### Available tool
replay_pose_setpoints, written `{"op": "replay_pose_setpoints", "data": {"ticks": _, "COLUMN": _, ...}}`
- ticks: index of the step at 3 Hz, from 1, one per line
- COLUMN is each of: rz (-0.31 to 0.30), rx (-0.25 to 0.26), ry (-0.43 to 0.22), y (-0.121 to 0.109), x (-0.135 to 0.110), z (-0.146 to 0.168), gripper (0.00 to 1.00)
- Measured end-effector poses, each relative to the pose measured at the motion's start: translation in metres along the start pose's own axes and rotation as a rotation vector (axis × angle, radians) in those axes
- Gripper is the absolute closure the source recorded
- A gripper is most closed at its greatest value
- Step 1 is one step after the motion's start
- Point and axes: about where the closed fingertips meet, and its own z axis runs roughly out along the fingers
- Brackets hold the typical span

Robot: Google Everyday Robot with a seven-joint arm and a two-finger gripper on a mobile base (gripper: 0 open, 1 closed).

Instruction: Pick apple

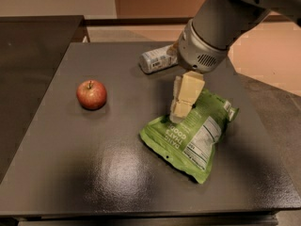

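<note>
Claw hangs over upper edge of green bag, spread fully open. Apple sits stem-up on surface, well apart to claw's left.

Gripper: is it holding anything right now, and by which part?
Nothing. The gripper hangs over the crinkled green bag; the small round red apple sits untouched on the dark table.

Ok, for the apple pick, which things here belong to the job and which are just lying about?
Job:
apple, at the left
gripper, over the green snack bag's upper edge, well right of the apple

Lying about:
green snack bag
plastic bottle on its side, partly behind the arm
</note>
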Motion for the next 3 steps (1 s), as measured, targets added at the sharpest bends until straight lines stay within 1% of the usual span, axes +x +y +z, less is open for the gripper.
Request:
{"op": "replay_pose_setpoints", "data": {"ticks": 1, "rz": -0.045, "rx": -0.041, "ry": -0.068, "y": -0.003, "x": -0.039, "z": 0.029, "gripper": 0.0}}
{"op": "replay_pose_setpoints", "data": {"ticks": 2, "rz": -0.07, "rx": -0.084, "ry": -0.132, "y": -0.007, "x": -0.08, "z": 0.052, "gripper": 0.0}}
{"op": "replay_pose_setpoints", "data": {"ticks": 3, "rz": -0.088, "rx": -0.115, "ry": -0.174, "y": -0.011, "x": -0.111, "z": 0.079, "gripper": 0.0}}
